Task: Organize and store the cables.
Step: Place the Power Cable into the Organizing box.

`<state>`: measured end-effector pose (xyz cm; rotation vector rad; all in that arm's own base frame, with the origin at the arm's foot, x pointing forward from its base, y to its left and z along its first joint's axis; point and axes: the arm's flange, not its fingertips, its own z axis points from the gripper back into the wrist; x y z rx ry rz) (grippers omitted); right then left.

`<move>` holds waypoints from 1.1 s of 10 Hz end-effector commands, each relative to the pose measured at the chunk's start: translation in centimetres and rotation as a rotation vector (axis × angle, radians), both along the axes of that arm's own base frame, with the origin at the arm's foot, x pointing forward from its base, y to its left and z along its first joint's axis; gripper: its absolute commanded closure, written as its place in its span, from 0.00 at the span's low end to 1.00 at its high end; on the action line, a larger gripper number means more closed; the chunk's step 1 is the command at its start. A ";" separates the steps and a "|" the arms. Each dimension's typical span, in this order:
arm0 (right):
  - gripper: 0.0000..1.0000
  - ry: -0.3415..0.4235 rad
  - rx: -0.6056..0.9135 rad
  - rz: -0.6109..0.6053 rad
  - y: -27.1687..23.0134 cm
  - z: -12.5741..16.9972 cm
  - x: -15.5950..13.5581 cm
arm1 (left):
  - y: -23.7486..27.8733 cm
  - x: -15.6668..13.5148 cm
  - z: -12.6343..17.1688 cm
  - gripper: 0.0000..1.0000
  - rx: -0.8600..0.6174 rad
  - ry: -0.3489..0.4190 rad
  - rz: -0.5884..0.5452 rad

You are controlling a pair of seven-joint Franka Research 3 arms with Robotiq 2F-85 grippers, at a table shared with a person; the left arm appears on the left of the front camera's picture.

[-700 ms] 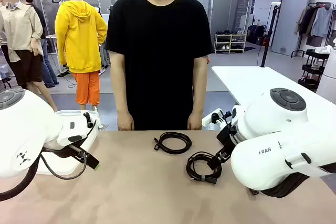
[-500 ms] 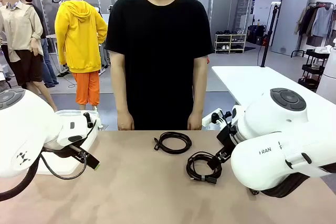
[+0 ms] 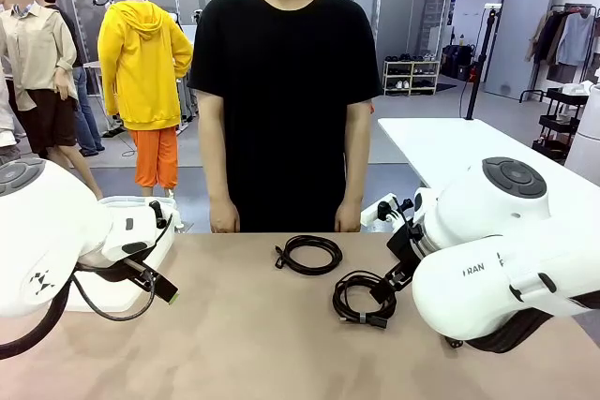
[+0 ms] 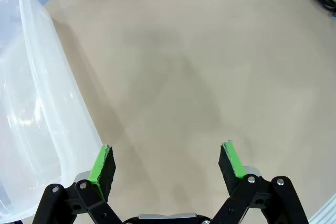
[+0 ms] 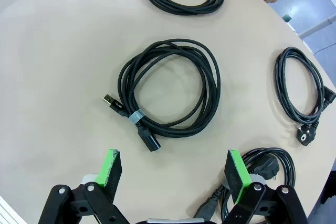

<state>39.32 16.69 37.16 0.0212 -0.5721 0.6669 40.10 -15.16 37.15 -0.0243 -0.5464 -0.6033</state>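
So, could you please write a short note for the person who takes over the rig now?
Left gripper: open, holding nothing, above bare table beside the clear container.
Right gripper: open, holding nothing, above the tied coil.
Cables: three more coils lie near it on the table; none gripped.
Done: nothing stored yet.
Left: store all four coils, probably in the container.

Matt black cables (image 5: 211, 90), smooth beige table (image 4: 184, 51)

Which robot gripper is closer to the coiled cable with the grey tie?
The right. The right gripper hangs open just above that cable. The left gripper is open over bare table beside a clear plastic box, far from it.
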 end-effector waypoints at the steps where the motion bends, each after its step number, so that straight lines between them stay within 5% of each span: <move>1: 0.00 0.000 0.001 -0.001 0.0 0.0 0.0 | 0.1 0.0 0.0 0.00 -0.001 0.000 0.001; 5: 0.00 -0.013 0.001 0.046 -0.5 1.5 0.5 | 0.0 0.0 0.0 0.00 0.000 0.000 0.000; 8: 0.00 0.022 0.037 0.101 -5.0 6.7 0.5 | 2.9 -1.9 5.1 0.00 -0.051 0.094 -0.110; 11: 0.00 0.009 0.089 0.209 -11.0 12.9 -2.7 | 8.5 -6.0 11.5 0.00 -0.178 0.069 -0.280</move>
